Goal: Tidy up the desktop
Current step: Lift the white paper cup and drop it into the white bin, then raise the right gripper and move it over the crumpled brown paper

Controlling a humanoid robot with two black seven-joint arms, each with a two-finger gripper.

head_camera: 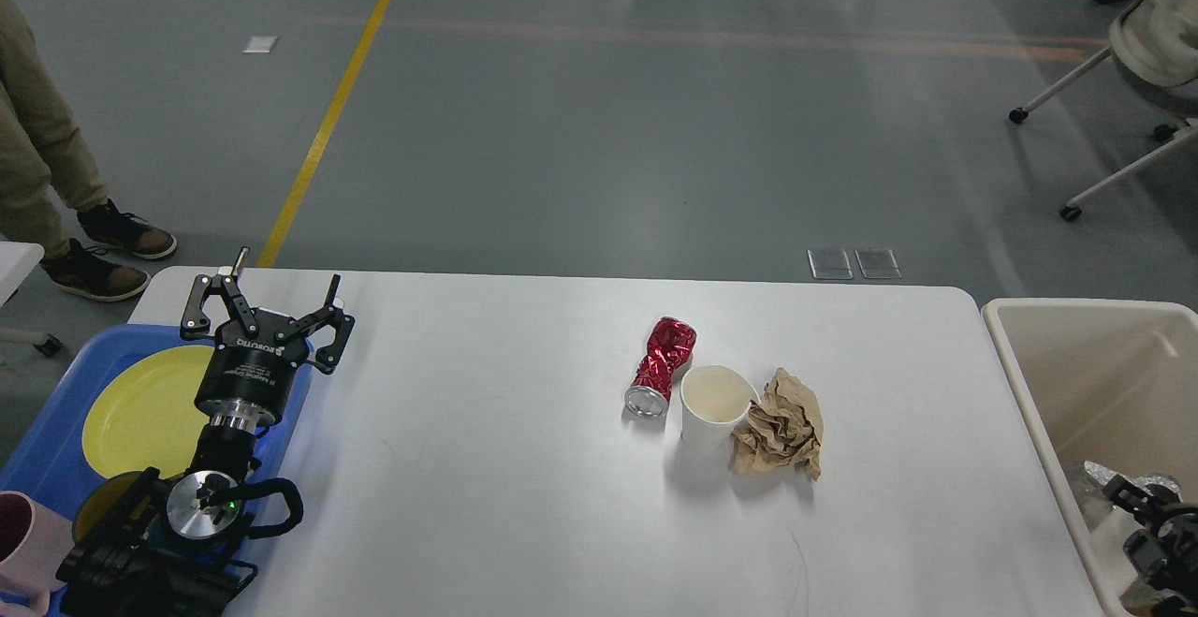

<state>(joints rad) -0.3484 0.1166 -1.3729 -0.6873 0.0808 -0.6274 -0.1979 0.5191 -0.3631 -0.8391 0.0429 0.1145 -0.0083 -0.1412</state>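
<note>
Left gripper (265, 310) sat spread wide and empty over the desktop (487, 467) edge, with the crushed red can (661, 366), paper cup (711, 406) and crumpled brown paper (779, 425) well off to its right — all probably light and squashy, so grab mid-body — right gripper (1153, 528) open.

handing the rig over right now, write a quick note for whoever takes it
Left gripper: open, holding nothing, above the blue tray's right edge.
Right gripper: low in the beige bin, seen dark and partly cut off; open.
On the desktop: crushed red can lying down, white paper cup upright, crumpled brown paper, close together right of centre.
Done: yellow plate in the tray, some silvery trash in the bin.
Left: can, cup and paper likely go to the bin.
</note>
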